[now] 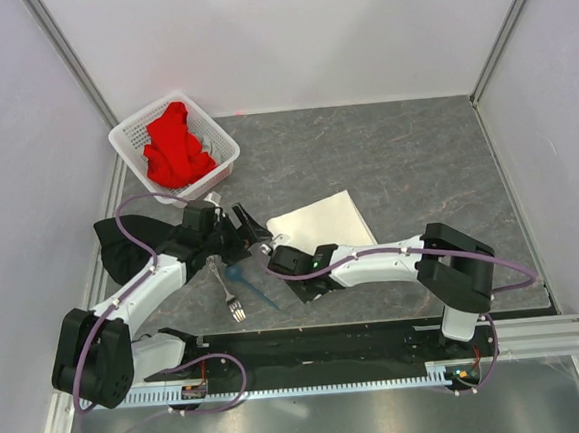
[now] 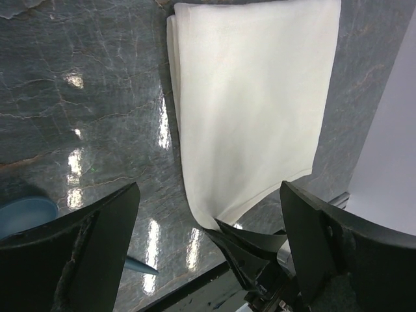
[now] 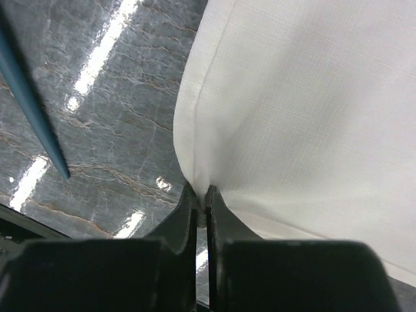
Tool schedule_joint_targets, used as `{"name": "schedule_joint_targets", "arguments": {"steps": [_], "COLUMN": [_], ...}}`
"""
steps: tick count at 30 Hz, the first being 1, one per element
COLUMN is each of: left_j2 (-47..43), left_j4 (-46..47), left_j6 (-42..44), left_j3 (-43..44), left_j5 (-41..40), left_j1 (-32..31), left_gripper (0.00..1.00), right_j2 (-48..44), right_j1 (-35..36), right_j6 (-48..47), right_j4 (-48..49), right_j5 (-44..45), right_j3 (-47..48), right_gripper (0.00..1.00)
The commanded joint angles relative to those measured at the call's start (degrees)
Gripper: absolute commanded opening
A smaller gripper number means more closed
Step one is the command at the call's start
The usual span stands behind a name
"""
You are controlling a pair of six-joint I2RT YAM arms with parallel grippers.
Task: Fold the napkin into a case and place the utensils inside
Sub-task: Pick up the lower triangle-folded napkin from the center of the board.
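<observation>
Right gripper is pinching the near corner of the cream-white fabric napkin, its fingers closed tight on the cloth.
Thin silver metal fork and small blue plastic spoon are lying just beside each other, near-left of the napkin and apart from it. The napkin is lying folded in layers on the grey marbled table. Left gripper is hovering at the napkin's left edge, fingers wide apart, gripping nothing. Black cloth is lying further left of the napkin. White perforated plastic basket is holding a bright red cloth, far-left of the napkin.
</observation>
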Motion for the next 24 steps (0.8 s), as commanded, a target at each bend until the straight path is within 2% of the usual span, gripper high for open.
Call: {"name": "schedule_joint_targets", "arguments": {"steps": [1, 9, 13, 24], "left_j2": [1.88, 8.21, 11.98, 22.7], "left_j4": [0.97, 6.14, 8.79, 12.3], "left_j6": [3.48, 0.5, -2.05, -6.45], "left_j3": [1.16, 2.83, 4.23, 8.19], "left_j5": [3.92, 7.18, 6.57, 5.77], "left_j1": [0.19, -1.48, -2.53, -2.89], "left_gripper": [0.97, 1.0, 1.0, 1.0], "right_j2": [2.09, -13.56, -16.21, -21.39], "right_j1": [-2.2, -8.52, -11.34, -15.65], "right_j6": [-0.4, 1.1, 1.62, 2.33], "right_j4": [-3.59, -0.51, 1.07, 2.74], "right_j5": [1.5, -11.59, -15.89, -20.66], "right_j3": [-3.03, -2.5, -4.69, -6.71], "right_gripper": [0.0, 0.0, 0.0, 0.0]}}
